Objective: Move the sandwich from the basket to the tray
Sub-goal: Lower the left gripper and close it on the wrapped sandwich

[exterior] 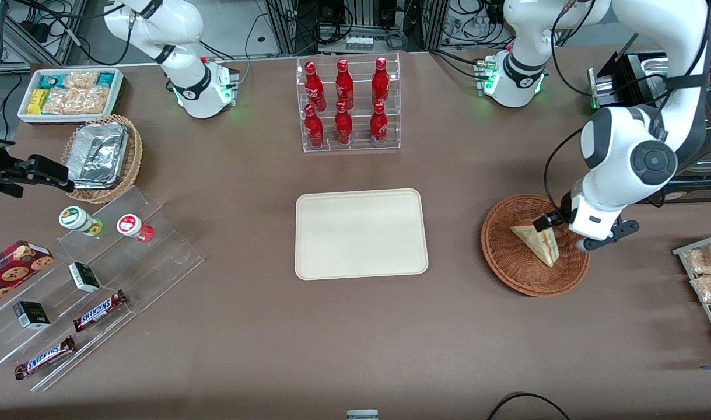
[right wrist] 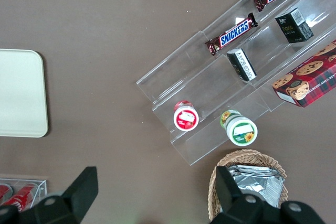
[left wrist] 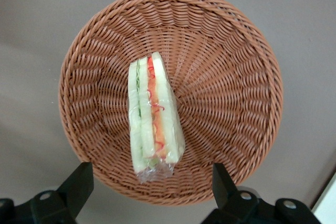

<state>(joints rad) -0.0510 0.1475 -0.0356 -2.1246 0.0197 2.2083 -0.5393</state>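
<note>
The sandwich (exterior: 539, 242) (left wrist: 152, 124), a plastic-wrapped wedge with red, orange and green filling, lies in the round reddish-brown wicker basket (exterior: 507, 262) (left wrist: 231, 77) toward the working arm's end of the table. My left gripper (left wrist: 151, 187) hangs above the basket. It is open, with its black fingers (left wrist: 79, 182) spread wider than the sandwich and touching nothing. The cream tray (exterior: 361, 233) (right wrist: 21, 93) lies bare at the table's middle, beside the basket.
A clear rack of red bottles (exterior: 348, 105) stands farther from the front camera than the tray. A wire rack of snack packets (exterior: 708, 274) sits at the working arm's table edge. A clear stepped shelf (exterior: 157, 256), a foil-filled tan basket (exterior: 101, 157) and a white bin (exterior: 69, 93) lie toward the parked arm's end.
</note>
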